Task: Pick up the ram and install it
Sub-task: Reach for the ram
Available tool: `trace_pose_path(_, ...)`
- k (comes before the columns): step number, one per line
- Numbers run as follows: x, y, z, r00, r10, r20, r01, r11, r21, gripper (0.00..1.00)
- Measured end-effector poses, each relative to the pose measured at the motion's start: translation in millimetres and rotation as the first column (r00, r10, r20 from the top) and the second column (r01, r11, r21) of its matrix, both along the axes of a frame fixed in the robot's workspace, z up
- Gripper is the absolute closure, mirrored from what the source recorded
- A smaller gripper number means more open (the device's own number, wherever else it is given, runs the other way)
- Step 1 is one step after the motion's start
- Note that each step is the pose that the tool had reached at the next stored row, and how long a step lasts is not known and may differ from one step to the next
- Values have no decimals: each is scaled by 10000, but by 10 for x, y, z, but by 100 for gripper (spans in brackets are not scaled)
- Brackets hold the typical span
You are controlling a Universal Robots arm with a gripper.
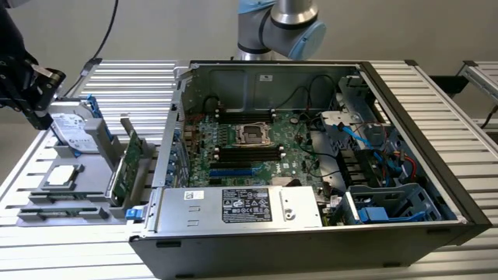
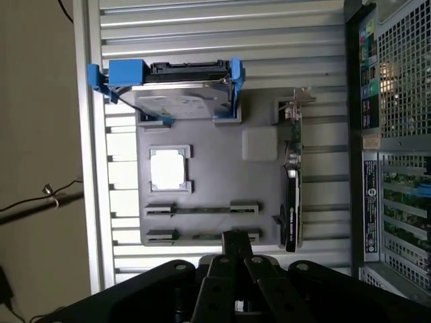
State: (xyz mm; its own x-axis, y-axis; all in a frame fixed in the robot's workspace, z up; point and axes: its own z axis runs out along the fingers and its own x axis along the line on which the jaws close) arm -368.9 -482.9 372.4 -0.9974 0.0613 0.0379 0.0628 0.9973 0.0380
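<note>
Gripper (image 2: pixel 236 235) hangs above the grey tray (image 2: pixel 209 175), well clear of it. Its fingertips look pressed together with nothing between them.

The ram (image 2: pixel 202 210) sits edge-on in the tray's bracket pair, beside the square processor (image 2: pixel 167 168) and on the side away from the hard drive (image 2: pixel 182 101).

Risks, as I judge them:
- The stick shows only a thin edge, so a slightly off-centre descent could land on a bracket or tip the stick.
- The upright expansion card (image 2: pixel 293 182) stands at the tray's edge toward the computer case (image 1: pixel 311 146), where a wide approach could clip it.
- Closed fingers would press on the stick, not straddle it.
</note>
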Motion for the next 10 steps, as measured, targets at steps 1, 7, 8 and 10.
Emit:
trace_pose_path(1,-26,-11,-5,10000,0,-1,0,10000,-3,89)
trace_pose_path(7,-179,-58,-29,10000,-1,-3,1,10000,-18,89)
trace_pose_path(8,-178,-58,-28,10000,0,-4,0,10000,-19,89)
trace_pose_path(10,-178,-58,-28,10000,0,-4,0,10000,-19,89)
